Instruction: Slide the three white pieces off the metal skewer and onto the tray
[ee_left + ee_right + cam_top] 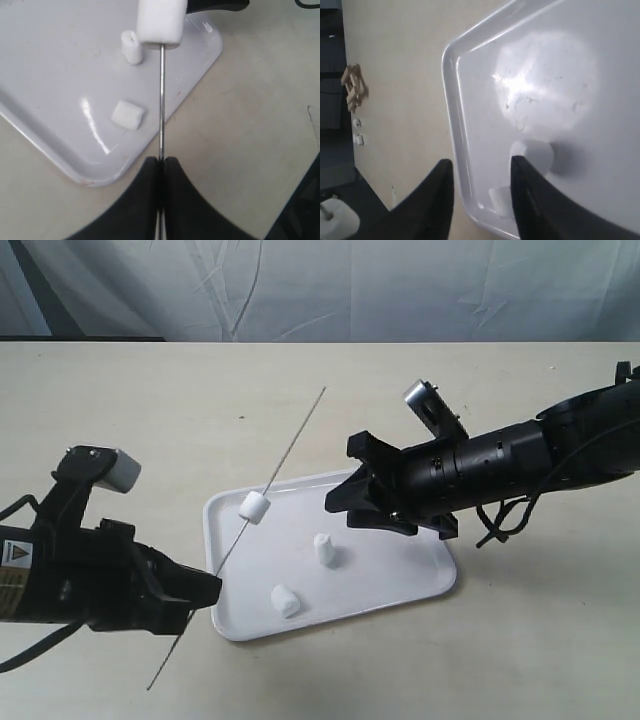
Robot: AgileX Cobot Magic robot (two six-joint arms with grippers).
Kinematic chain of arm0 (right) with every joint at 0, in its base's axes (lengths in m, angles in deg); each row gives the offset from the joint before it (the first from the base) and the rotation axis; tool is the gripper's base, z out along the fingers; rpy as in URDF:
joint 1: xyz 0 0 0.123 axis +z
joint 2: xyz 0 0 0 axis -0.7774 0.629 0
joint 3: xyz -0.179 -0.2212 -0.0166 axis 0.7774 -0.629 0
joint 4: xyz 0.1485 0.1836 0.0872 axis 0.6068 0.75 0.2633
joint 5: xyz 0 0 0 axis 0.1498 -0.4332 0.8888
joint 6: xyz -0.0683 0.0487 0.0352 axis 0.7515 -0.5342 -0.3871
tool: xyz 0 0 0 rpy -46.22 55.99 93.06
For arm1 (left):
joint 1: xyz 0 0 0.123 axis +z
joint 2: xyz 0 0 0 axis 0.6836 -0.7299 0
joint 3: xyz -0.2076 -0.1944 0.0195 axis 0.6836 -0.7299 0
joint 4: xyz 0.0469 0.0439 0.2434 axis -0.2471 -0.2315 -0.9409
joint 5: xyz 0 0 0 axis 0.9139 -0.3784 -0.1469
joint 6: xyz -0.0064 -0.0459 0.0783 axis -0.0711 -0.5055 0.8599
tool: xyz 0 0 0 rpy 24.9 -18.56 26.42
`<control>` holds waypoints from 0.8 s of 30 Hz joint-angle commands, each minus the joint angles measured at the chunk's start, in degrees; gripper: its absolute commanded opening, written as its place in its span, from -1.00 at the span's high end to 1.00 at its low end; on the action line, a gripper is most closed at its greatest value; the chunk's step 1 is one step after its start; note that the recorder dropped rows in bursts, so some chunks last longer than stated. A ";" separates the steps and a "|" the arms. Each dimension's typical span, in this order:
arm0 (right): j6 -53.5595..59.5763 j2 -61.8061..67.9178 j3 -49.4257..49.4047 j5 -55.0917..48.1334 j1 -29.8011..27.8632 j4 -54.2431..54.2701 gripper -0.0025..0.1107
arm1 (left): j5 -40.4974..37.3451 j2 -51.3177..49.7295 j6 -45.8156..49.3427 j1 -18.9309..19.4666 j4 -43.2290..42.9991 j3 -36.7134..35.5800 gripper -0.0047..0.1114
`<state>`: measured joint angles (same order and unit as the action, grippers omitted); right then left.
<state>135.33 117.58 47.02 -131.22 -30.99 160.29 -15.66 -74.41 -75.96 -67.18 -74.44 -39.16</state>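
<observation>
Pale tabletop before a creased cloth backdrop

A cream-beige tabletop (200,410) filled most of the exterior view, matte and smooth, marked only by a few faint specks and scuffs. Behind its far edge hung a wrinkled bluish-white cloth backdrop (330,290), and a dark strip (80,338) ran along that edge on the left. In the right wrist view a dark area (335,150) lay past the table's edge. Against it sat a small tan, wood-coloured object (354,87), two tiny white bits (357,131) near it, and a rounded white object (337,217) well apart from them. None was sharp enough to identify.
</observation>
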 commanded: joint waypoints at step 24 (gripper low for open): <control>8.23 0.11 -0.14 -19.31 0.09 5.66 0.10 | 3.96 -9.47 1.74 -0.08 0.92 7.67 0.92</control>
<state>142.52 117.58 47.02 -148.91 -30.90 164.59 -12.83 -83.75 -74.54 -67.18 -74.16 -32.78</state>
